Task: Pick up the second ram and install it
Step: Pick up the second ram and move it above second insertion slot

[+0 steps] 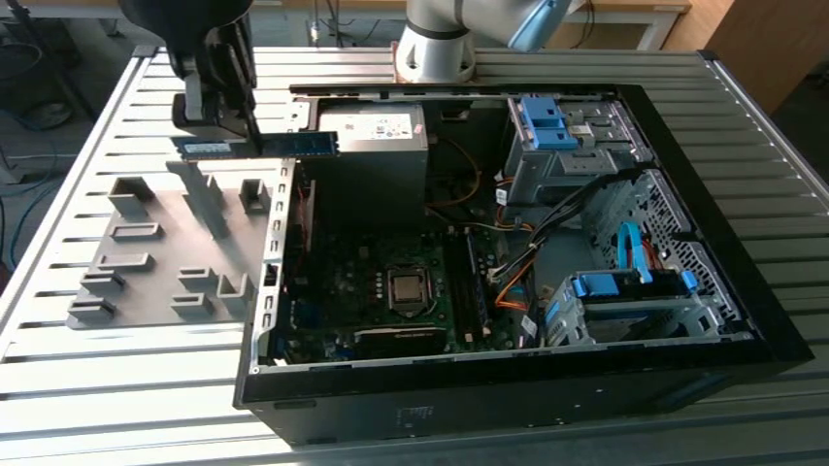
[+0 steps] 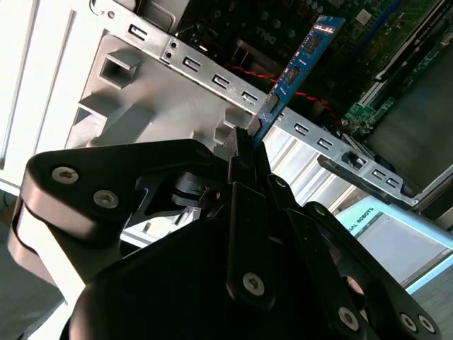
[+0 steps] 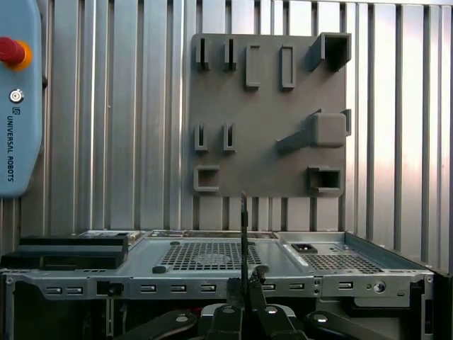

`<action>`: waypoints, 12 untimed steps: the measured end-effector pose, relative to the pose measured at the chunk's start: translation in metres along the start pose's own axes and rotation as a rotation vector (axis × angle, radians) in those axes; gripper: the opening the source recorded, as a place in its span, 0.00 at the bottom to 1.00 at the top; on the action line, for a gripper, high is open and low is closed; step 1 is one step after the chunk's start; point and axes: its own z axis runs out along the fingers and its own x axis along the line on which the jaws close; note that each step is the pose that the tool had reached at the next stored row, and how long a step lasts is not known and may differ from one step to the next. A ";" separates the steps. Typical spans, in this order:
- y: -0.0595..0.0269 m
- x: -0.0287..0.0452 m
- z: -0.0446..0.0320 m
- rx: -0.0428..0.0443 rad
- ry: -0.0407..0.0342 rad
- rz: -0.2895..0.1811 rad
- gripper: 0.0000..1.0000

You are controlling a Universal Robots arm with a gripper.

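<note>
The gripper was pinching the second ram by its 2 flat faces, lifted just over the computer case's side wall: light, stiff, likely fragile.

The thin blue second ram hangs horizontal, gripped.

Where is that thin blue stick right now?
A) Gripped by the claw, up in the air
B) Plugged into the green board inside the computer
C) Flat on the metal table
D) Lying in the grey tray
A: the claw is shut on the second ram, holding this blue stick in the air, clear of the grey tray and not yet down inside the computer case.
</note>
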 end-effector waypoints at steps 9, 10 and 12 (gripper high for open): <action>-0.0098 -0.0001 0.0000 0.0000 0.0001 0.000 0.14; -0.0110 0.0000 0.0000 0.0000 0.0000 0.000 0.14; -0.0132 -0.0001 0.0000 -0.0001 0.0000 0.000 0.14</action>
